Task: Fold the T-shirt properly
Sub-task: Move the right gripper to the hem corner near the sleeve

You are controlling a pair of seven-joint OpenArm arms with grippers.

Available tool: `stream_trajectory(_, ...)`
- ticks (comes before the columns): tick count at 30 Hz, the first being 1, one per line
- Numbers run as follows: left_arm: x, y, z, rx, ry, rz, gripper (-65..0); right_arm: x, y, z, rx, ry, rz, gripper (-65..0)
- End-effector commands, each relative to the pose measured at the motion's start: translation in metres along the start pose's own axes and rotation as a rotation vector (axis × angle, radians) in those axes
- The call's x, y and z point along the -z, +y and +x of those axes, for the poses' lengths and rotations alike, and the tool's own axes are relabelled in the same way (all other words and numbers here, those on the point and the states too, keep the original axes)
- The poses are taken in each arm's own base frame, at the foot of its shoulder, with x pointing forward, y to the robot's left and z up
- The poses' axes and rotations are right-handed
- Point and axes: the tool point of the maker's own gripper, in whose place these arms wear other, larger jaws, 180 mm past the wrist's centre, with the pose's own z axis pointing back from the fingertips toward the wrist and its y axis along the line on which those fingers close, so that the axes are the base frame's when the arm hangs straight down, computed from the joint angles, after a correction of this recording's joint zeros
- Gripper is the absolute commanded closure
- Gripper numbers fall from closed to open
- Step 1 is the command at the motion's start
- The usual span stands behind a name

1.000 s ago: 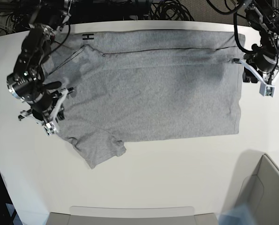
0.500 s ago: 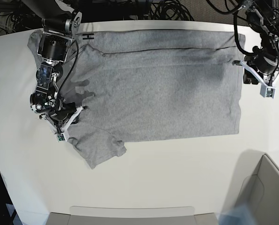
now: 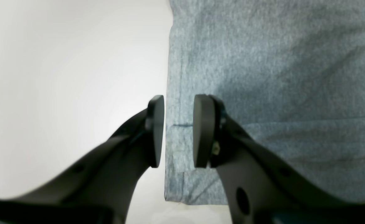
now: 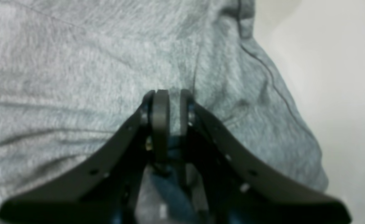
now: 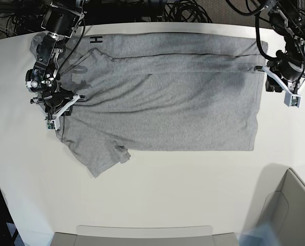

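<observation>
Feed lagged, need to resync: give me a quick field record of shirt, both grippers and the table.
shirt: grey, spread flat, far edge folded over, lettering at far corner
right gripper: jaws pinched on shirt near the sleeve
left gripper: jaws apart, high above the hem edge, not closed
table: white, grey bins at near edge

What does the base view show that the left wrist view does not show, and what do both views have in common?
Only the base view shows the whole T-shirt spread on the table, its sleeve, the black letter H and the right gripper at the shoulder area. Only the left wrist view shows the left gripper with its jaws apart high above the hem's edge. Both share the grey cloth, the white table and the left gripper.
</observation>
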Motion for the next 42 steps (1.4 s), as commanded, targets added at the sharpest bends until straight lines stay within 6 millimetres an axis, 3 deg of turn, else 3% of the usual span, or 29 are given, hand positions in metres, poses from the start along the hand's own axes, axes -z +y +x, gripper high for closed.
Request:
stream_trajectory(1, -0.004, 0.003, 0.009, 0.013, -0.032, 0.01, -17.0, -0.005, -0.002, 0.014, -0.02, -0.015, -0.015, -7.0)
stream_trajectory(4, -0.004, 0.002, 0.009, 0.012, -0.032, 0.009, -17.0, -0.02, 0.003, 0.071, -0.049, -0.153, -0.027, -8.8)
stream_trajectory(8, -0.004, 0.003, 0.009, 0.013, -0.031, 0.01, -17.0, -0.029, 0.02, 0.137, -0.149, -0.269, -0.011, -22.5)
stream_trajectory(10, -0.004, 0.003, 0.009, 0.013, -0.031, 0.01, -17.0, -0.024, 0.031, 0.154, -0.224, -0.272, 0.01, -27.3)
stream_trajectory(12, -0.004, 0.002, 0.009, 0.012, -0.031, 0.009, -17.0, -0.014, 0.04, 0.168, -0.295, -0.255, 0.035, -27.9)
stream_trajectory(17, -0.004, 0.003, 0.008, 0.01, -0.029, 0.011, -17.0, 0.02, 0.03, 0.197, -0.255, -0.2, 0.069, -27.7)
stream_trajectory(23, -0.004, 0.002, 0.003, 0.011, -0.017, 0.009, -17.0, 0.056, 0.004, 0.197, -0.155, -0.206, 0.077, -27.7)
stream_trajectory(28, -0.004, 0.003, 0.003, 0.009, -0.017, 0.011, -17.0, 0.08, -0.02, 0.171, -0.05, -0.167, 0.046, -27.7)
stream_trajectory(36, -0.004, 0.002, 0.005, 0.01, -0.023, 0.008, -17.0, 0.095, -0.014, 0.145, -0.017, -0.117, 0.074, -27.7)
stream_trajectory(42, -0.004, 0.002, 0.006, 0.01, -0.025, 0.008, -17.0, 0.095, 0.001, 0.15, -0.038, -0.12, 0.135, -27.7)
